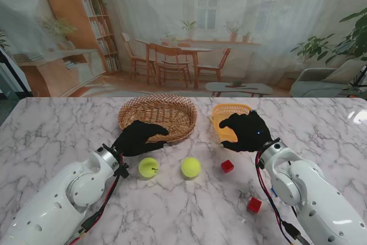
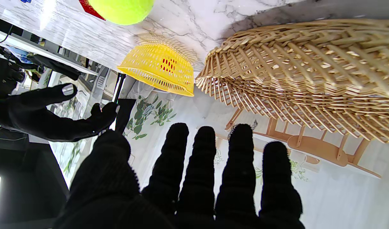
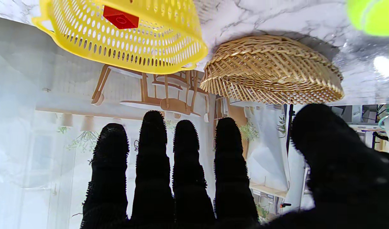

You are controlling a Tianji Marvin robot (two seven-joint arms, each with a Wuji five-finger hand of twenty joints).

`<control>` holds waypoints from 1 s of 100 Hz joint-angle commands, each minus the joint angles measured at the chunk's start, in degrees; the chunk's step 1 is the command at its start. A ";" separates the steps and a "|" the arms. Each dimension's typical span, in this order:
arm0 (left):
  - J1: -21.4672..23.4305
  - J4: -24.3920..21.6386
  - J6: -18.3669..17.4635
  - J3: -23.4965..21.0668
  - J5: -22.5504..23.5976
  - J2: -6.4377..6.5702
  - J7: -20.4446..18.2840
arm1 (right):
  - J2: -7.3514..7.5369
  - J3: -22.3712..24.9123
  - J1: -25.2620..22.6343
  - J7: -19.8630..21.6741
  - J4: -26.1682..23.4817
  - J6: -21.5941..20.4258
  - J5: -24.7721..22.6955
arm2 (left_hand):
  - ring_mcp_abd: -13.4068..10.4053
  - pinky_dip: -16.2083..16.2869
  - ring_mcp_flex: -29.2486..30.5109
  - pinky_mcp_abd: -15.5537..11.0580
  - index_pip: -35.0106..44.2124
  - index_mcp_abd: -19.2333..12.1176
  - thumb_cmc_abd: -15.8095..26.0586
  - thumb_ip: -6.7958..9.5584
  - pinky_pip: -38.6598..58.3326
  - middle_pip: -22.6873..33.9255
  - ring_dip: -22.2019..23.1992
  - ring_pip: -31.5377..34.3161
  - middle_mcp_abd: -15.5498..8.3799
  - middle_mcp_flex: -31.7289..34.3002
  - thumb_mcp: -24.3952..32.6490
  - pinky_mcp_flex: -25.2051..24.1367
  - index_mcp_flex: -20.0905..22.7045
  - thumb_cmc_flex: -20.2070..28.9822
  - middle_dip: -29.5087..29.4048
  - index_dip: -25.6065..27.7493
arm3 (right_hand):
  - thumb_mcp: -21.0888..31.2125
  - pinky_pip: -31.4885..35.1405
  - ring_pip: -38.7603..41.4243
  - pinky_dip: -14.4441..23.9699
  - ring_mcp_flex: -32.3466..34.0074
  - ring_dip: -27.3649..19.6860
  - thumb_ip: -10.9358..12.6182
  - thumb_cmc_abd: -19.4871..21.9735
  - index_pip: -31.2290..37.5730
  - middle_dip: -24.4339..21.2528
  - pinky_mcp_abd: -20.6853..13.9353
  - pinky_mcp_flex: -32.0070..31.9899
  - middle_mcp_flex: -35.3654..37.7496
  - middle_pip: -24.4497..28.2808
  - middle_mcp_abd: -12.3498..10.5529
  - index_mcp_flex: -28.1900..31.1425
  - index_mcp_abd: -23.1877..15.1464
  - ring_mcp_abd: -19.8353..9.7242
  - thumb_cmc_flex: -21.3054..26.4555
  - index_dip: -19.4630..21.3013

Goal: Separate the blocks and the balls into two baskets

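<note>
Both arms are out over the marble table [image 1: 51,124], and neither is carrying anything. The left robot hand [image 1: 139,137] hovers at the near rim of the wicker basket [image 1: 158,116], palm down, fingers [image 2: 200,159] straight and spread, empty. The right robot hand [image 1: 248,131] hangs over the near edge of the yellow basket [image 1: 229,113], fingers [image 3: 184,159] likewise extended and apart, gripping nothing. In the left wrist view one red block [image 3: 120,17] shows through the yellow basket's holes, lying inside it. The two baskets sit side by side at the far middle of the table, wicker on the left, yellow on the right, just beside each other. Nearer to me, two balls lie loose on the table: one ball [image 1: 148,167] right by the left wrist, the other ball [image 1: 190,167] near the centre. A red block [image 1: 227,166] sits to the right of that, and another block [image 1: 254,204] lies nearer still, beside the right forearm.
</note>
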 commanded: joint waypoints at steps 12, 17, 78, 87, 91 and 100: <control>0.02 -0.23 0.32 0.17 -0.04 -0.01 -0.97 | 0.25 -0.11 -3.29 -1.46 -0.39 -0.35 -2.46 | 0.20 0.47 1.06 1.43 0.54 -0.83 2.39 -0.92 0.73 0.05 0.19 0.76 -0.86 1.57 -1.54 -0.36 1.75 -0.08 -0.05 0.33 | -1.16 0.55 -0.14 0.17 0.46 0.68 0.97 1.47 -0.92 0.63 1.29 0.24 0.84 -0.78 0.60 1.28 0.67 1.27 -0.05 0.35; 0.01 -0.23 0.32 0.19 -0.04 -0.01 -0.97 | 0.32 0.02 -3.95 -1.87 -0.60 -0.49 -2.96 | 0.14 0.48 1.03 1.42 0.52 -0.84 2.37 -0.93 0.74 0.06 0.19 0.75 -0.84 1.58 -1.56 -0.36 1.70 -0.13 -0.05 0.32 | -1.19 0.56 -0.17 0.16 0.53 0.70 0.98 1.47 -0.95 0.69 1.33 0.31 0.95 -0.84 0.63 1.37 0.67 1.25 -0.09 0.39; -0.30 -0.13 0.77 0.74 -0.01 0.07 -1.55 | 0.69 -2.69 -6.34 -2.92 1.51 2.58 -4.47 | 0.23 0.44 1.04 1.31 0.57 -0.85 2.41 -0.92 0.74 0.10 0.20 0.77 -0.93 1.60 -1.52 -0.35 1.72 -0.02 -0.05 0.33 | -0.99 0.76 0.19 0.14 0.74 1.18 0.97 1.00 -0.97 1.66 1.23 0.58 1.45 -0.74 0.61 2.15 0.54 1.01 -0.14 0.78; -0.32 -0.11 0.73 0.78 0.02 0.09 -1.60 | 0.70 -3.51 -5.86 -2.60 2.55 3.53 -4.11 | 0.27 0.45 1.05 1.35 0.59 -0.86 2.37 -0.92 0.75 0.10 0.21 0.79 -0.87 1.62 -1.55 -0.32 1.76 -0.07 -0.05 0.33 | -0.89 0.84 0.27 0.18 0.46 1.25 0.95 0.46 -1.11 2.04 1.16 0.49 0.81 -0.41 0.71 1.85 0.68 0.93 -0.17 0.79; -0.33 -0.11 0.72 0.79 0.03 0.09 -1.61 | 0.76 -3.87 -5.66 -2.42 3.00 3.91 -4.18 | 0.26 0.43 1.03 1.25 0.58 -0.91 2.40 -0.93 0.73 0.08 0.21 0.78 -0.84 1.58 -1.57 -0.35 1.71 -0.13 -0.05 0.33 | -0.70 0.88 0.38 0.20 0.49 1.31 0.95 -0.37 -1.12 2.18 1.17 0.49 0.69 -0.25 0.68 1.83 0.67 1.02 -0.15 0.81; -0.35 -0.11 0.77 0.82 0.04 0.10 -1.65 | 0.89 -4.58 -5.23 -1.92 3.97 4.48 -4.36 | 0.23 0.42 1.03 1.10 0.58 -0.85 2.37 -0.92 0.73 0.10 0.21 0.80 -0.85 1.61 -1.52 -0.32 1.73 -0.02 -0.05 0.32 | 1.07 0.91 0.45 0.20 0.55 1.29 0.82 -3.04 -1.14 2.43 1.23 0.55 0.60 -0.10 0.45 1.73 0.86 0.97 -0.96 0.90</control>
